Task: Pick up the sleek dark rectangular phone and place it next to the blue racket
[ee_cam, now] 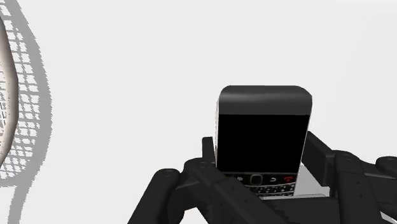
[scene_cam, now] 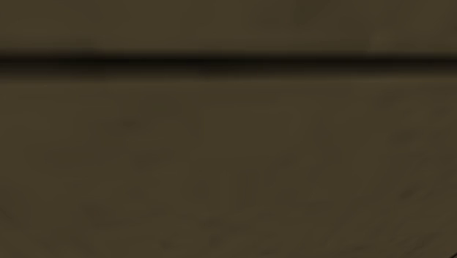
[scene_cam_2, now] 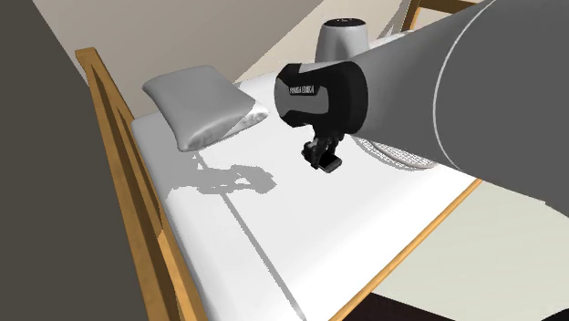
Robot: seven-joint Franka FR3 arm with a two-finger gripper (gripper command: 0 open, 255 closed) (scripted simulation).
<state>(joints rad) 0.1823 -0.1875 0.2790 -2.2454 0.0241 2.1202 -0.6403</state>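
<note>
Gripper (ee_cam: 264,167) is clamped on the phone (ee_cam: 264,127), a dark keypad handset. The two black fingers press its long sides near the keypad end. Its long axis runs along the fingers, with the black screen end pointing away from the hand.

In the second exterior view the gripper (scene_cam_2: 325,160) hangs over the white mattress (scene_cam_2: 274,237). Its shadow falls apart from it at about 8 o'clock, so the phone is probably lifted clear.

The racket (ee_cam: 19,95) is drawn pale grey-white rather than blue, and its strung head is raised off the mattress. In the second exterior view it (scene_cam_2: 401,157) sits near the gripper at about 3 o'clock, partly behind the arm.

The carry should therefore go sideways across the phone's width, toward the strings, and stop short of the rim. The pillow (scene_cam_2: 201,109) lies at 10 o'clock, away from that path.
</note>
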